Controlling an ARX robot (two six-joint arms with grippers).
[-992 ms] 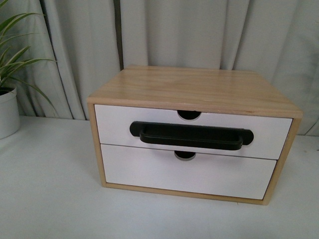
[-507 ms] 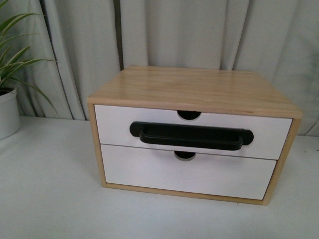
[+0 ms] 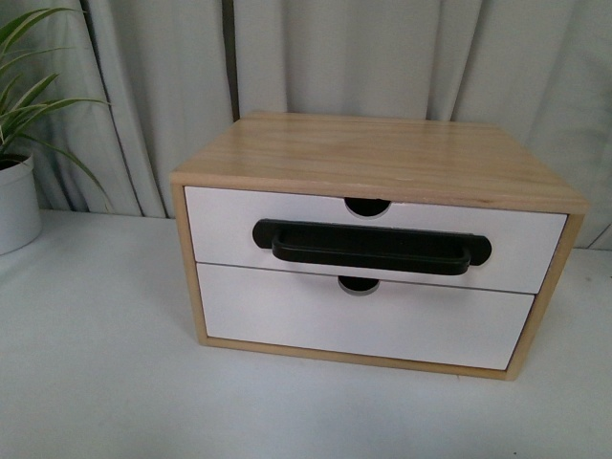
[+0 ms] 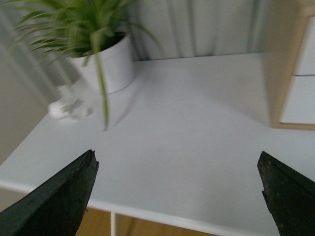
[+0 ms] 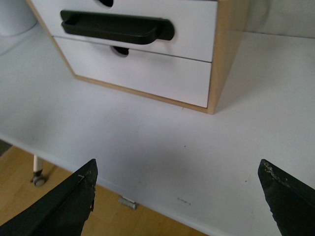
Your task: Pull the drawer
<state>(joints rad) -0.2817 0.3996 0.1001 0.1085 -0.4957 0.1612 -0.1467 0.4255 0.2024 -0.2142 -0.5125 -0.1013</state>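
The drawer (image 3: 229, 225) is the upper one of a wooden cabinet (image 3: 382, 158): white front, long black bar handle (image 3: 371, 248), half-round notch (image 3: 367, 206) in its top edge. It sits flush with the cabinet front, its inside hidden. The right wrist view shows the drawer (image 5: 192, 24) and handle (image 5: 115, 30) ahead of my right gripper (image 5: 177, 196), which is open, empty and well short of the cabinet, above the table's near edge. My left gripper (image 4: 177, 196) is open and empty, off the cabinet's left side (image 4: 280, 73). Neither arm shows in the front view.
Below is a plain white drawer front (image 3: 363, 320) with no handle. A potted plant (image 3: 17, 196) stands at the far left, its white pot (image 4: 106, 66) near a small clear object (image 4: 69, 108). Grey curtains (image 3: 316, 57) hang behind. The white table's (image 5: 162, 147) edge drops to a wood floor (image 5: 44, 196).
The whole front view has shifted slightly: the cabinet and plant sit a little higher in the picture. The drawer stays shut and nothing on the table has moved.
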